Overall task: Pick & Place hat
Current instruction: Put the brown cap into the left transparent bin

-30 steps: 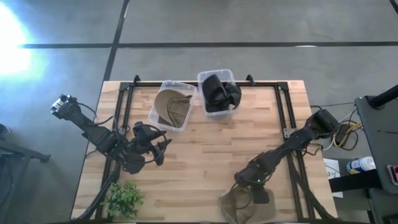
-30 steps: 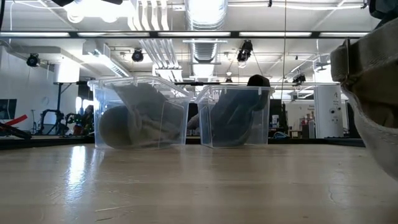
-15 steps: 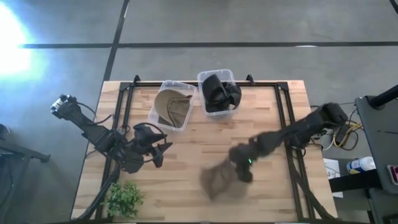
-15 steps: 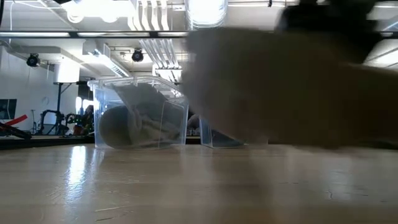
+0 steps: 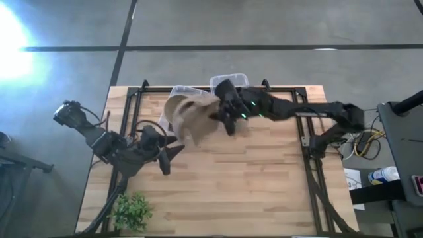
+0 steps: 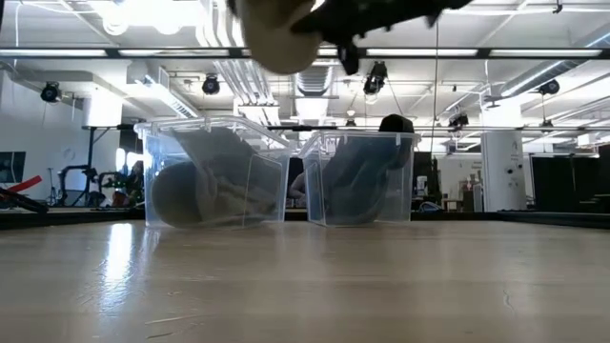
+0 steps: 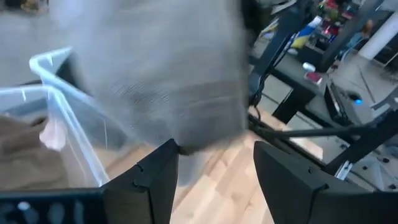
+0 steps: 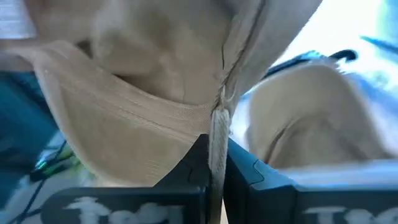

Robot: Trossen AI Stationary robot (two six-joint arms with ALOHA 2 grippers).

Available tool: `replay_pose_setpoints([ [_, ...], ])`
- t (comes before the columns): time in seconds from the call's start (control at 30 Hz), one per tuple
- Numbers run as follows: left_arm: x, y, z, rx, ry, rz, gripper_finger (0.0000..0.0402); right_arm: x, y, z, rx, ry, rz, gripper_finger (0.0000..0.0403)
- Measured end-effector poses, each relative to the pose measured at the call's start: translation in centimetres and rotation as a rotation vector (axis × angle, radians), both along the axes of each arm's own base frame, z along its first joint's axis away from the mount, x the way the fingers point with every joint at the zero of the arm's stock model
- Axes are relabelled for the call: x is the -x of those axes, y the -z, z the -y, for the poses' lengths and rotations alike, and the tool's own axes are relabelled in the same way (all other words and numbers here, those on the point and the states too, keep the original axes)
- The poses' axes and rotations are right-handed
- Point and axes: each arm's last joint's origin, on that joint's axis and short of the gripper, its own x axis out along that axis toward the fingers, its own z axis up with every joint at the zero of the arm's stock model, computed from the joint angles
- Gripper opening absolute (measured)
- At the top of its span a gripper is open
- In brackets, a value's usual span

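Note:
A tan hat (image 5: 190,119) hangs in the air over the clear bin of tan hats (image 5: 173,106), at the table's far side. In the low view the hat (image 6: 278,33) shows at the top, well above both bins. My right gripper (image 5: 223,119) reaches in from the right and is shut on this hat (image 8: 143,99). My left gripper (image 5: 168,151) waits open near the table's left edge, short of the bins. Its wrist view shows the hat (image 7: 161,74) as a blurred shape ahead of its fingers (image 7: 155,180). My right gripper pinches the hat's brim edge at a stitched seam (image 8: 217,124) between its two fingers (image 8: 194,163). It comes in about level from the table's right. The hat is lifted clear and hangs beside and below the fingers, over the tan-hat bin.
A second clear bin (image 5: 232,82) with dark hats stands right of the tan-hat bin (image 6: 214,176); my right arm passes over it. A tan hat (image 8: 311,124) lies in the bin below the held one. A small green plant (image 5: 131,211) sits at the near left corner.
My right gripper has swung fast from the table's near right corner up and across to the far side, toward the bins, having shut on the tan hat. The hat has been lifted off the table and carried clear to a spot above the tan-hat bin.

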Motion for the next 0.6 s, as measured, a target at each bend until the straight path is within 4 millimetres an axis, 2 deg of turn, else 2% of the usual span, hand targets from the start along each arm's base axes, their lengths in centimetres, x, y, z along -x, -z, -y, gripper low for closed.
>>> replay_pose_setpoints([
  [0.17, 0.1, -1.3, -0.1, -0.023, 0.003, 0.033, 0.0202, -4.6, -0.1, 5.5, -0.006, 0.043, 0.012, 0.0013],
  [0.27, 0.1, -1.7, -0.1, -0.019, 0.005, 0.044, 0.0202, -7.5, 0.4, 7.8, 0.006, -0.002, 0.024, 0.0013],
  [0.37, 0.1, -1.7, -0.1, -0.016, 0.005, 0.047, 0.0202, -10.0, 1.7, 8.8, 0.032, -0.077, -0.035, 0.0013],
  [0.6, 0.1, -1.7, -0.1, 0.01, 0.0, 0.057, 0.0202, -12.1, 5.7, 10.1, 0.192, -0.156, -0.348, 0.0013],
])
